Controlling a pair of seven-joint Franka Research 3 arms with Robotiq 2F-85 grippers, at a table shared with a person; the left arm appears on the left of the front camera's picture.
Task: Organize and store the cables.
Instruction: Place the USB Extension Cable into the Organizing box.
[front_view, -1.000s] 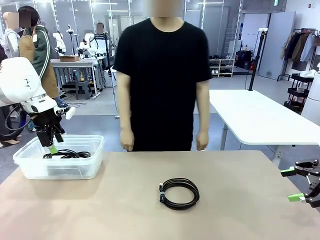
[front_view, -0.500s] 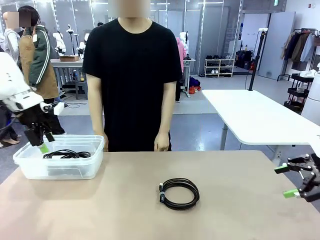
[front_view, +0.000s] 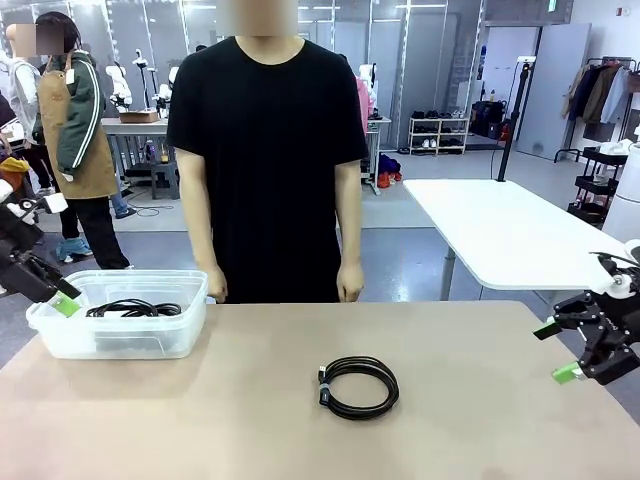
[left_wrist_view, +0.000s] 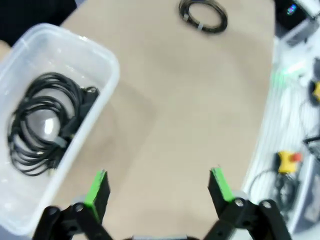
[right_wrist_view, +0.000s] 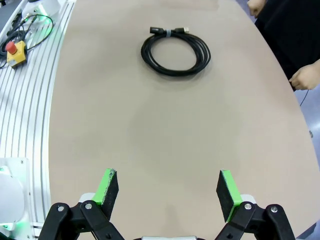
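Note:
One black cable (front_view: 325, 388) lies wound in a round coil on the middle of the tan table. More coiled cables (front_view: 133, 308) rest inside a clear plastic box (front_view: 190, 320) at the table's left end. My left gripper (front_view: 55, 293) hangs open at the box's left end. From the left wrist, the open gripper (left_wrist_view: 158, 184) looks down on the boxed cables (left_wrist_view: 42, 122) and the loose coil (left_wrist_view: 201, 26) far off. My right gripper (front_view: 555, 350) is open just inside the table's right edge. The right wrist view shows that open gripper (right_wrist_view: 169, 186) and the coil (right_wrist_view: 175, 71) well ahead.
A person in a black shirt stands at the far edge, hands (front_view: 350, 290) hanging near the table. Both hands appear beside the table's edge. A white table (front_view: 510, 235) stands behind on the right. Bare tabletop surrounds the loose coil.
My left gripper has drawn back leftward and higher, from above the box to its left end. The right gripper has risen slightly and moved inward. The person has stepped to the left.

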